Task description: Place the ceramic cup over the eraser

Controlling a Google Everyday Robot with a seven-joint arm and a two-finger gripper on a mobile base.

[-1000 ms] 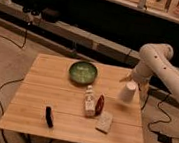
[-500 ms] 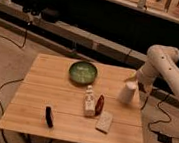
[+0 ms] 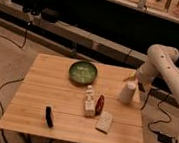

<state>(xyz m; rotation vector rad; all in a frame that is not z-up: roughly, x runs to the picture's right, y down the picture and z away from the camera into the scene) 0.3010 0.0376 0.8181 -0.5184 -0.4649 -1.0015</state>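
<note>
The white ceramic cup (image 3: 128, 92) stands near the right edge of the wooden table (image 3: 51, 78), wider end down. My gripper (image 3: 132, 79) is just above the cup, at the end of the white arm (image 3: 161, 59) that reaches in from the right. The black eraser (image 3: 49, 116) lies near the table's front left, far from the cup and the gripper.
A green bowl (image 3: 82, 72) sits at the back middle. A white bottle-like figure (image 3: 89, 101), a red-brown object (image 3: 100, 104) and a pale rectangular block (image 3: 105, 121) stand between the cup and the eraser. Cables run on the floor around the table.
The arm's elbow has shifted a little to the right. The cup and the other things have stayed in place.
</note>
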